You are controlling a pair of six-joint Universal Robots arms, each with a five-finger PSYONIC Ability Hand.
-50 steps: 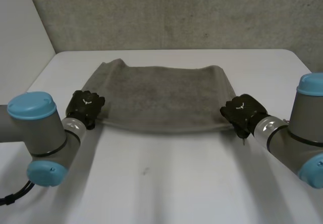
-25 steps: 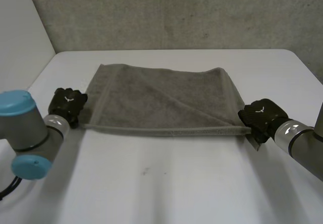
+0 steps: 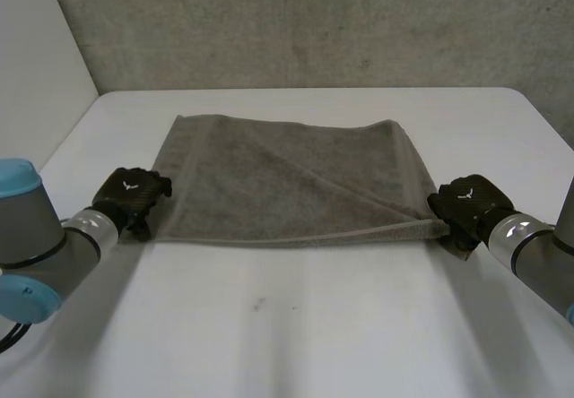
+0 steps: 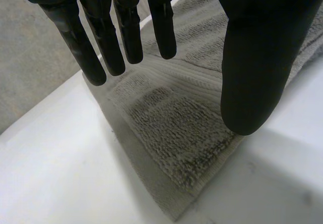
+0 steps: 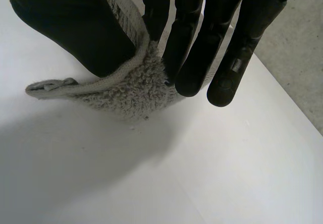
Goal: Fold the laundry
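R hand (image 3: 466,204) pinches towel (image 3: 278,176) corner (near right); L hand (image 3: 133,194) open, fingers straight.

a second ago both hands sat close in at the near corners of the towel (image 3: 278,183), which lay rumpled at the frame's middle. the right hand (image 3: 466,205) has since drawn out towards the right edge, and a diagonal crease now runs across the cloth. the left hand (image 3: 133,194) swung far left, pulling the near edge taut, then came back rightward and lower. the edge at lower left has gone slack onto the table (image 3: 296,326) (the left hand's fingers (image 4: 128,27) now stand straight above that corner).
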